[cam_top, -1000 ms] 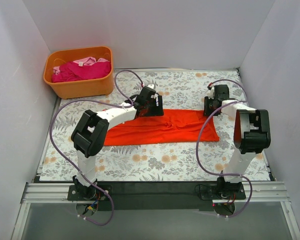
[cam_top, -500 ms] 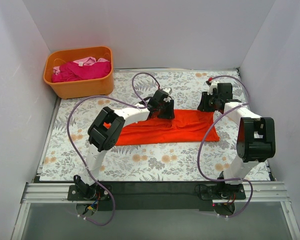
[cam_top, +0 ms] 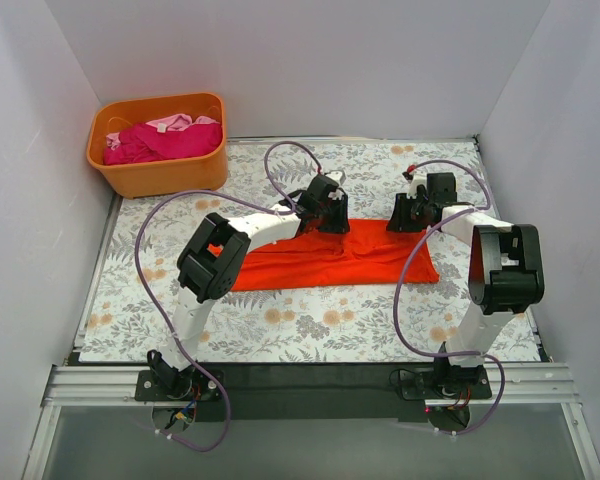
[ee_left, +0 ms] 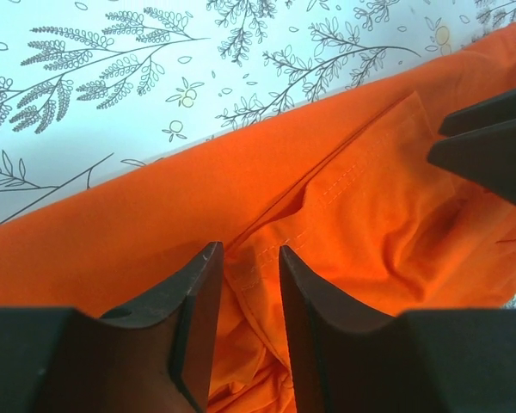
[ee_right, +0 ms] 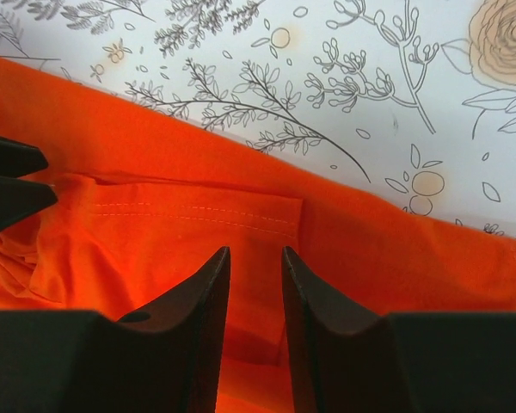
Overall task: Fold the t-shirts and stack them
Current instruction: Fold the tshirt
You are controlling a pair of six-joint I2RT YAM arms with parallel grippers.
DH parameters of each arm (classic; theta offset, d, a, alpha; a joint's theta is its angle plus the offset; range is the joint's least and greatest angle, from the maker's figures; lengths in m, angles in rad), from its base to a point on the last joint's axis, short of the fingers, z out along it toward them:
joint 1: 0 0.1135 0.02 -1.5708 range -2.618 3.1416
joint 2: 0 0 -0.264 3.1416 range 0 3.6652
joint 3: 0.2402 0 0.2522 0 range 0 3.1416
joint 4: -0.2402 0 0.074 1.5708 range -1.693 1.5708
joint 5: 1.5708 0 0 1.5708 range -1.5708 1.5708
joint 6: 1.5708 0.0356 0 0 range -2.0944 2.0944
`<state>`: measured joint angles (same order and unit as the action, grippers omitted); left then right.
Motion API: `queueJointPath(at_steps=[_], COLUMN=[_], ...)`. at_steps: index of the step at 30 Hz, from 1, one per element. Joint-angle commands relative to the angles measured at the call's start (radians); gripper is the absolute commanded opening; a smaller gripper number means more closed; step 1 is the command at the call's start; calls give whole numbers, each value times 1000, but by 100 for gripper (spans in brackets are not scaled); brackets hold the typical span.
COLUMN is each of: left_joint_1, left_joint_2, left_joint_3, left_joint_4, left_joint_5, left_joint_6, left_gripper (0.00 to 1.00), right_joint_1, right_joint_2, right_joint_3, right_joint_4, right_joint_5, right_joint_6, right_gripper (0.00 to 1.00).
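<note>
The orange-red t-shirt (cam_top: 330,262) lies as a long folded band across the floral table, and it fills the lower parts of both wrist views (ee_left: 155,241) (ee_right: 155,232). My left gripper (cam_top: 327,217) (ee_left: 248,251) sits at the band's far edge near the middle, part open over bunched fabric of that t-shirt. My right gripper (cam_top: 401,219) (ee_right: 255,251) is at the far edge towards the right end, its narrow gap empty above the stitched sleeve layer. A magenta t-shirt (cam_top: 165,140) and a pale pink one (cam_top: 170,123) lie in the tub.
The rigid orange tub (cam_top: 165,176) stands at the back left corner of the table. White walls close in the left, back and right sides. The floral cloth (cam_top: 310,325) covers the table in front of the shirt.
My left gripper has swung right along the shirt's far edge towards the middle. My right gripper has shifted slightly left onto the far edge. The shirt's left end still shows from under the arm.
</note>
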<state>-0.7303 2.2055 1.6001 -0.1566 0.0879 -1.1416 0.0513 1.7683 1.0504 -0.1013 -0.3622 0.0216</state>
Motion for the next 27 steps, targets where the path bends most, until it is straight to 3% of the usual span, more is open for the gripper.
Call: queueJointPath(at_steps=[1,13,16,21,27], left_joint_1=[-6,-12,-14,-17,-18], left_joint_2=[22,40,36,25,16], left_joint_3=[41,46,43,37,34], left_joint_4=[3,2,2,5,8], left_joint_5=[10,-1,10,16,18], left_joint_6=[6,-1,-4,0,9], left_gripper=[31,32,28,15,9], right_joint_1=[2,2,2,2,2], right_joint_2=[16,49,62,85,97], right_joint_3=[26,57,63,77,89], right_joint_4=[25,26,26,25,25], right_joint_5=[11,31,23,20,20], right_joint_6=[-17,-45,-46,-51,-63], right_gripper=[33,32,33,32,29])
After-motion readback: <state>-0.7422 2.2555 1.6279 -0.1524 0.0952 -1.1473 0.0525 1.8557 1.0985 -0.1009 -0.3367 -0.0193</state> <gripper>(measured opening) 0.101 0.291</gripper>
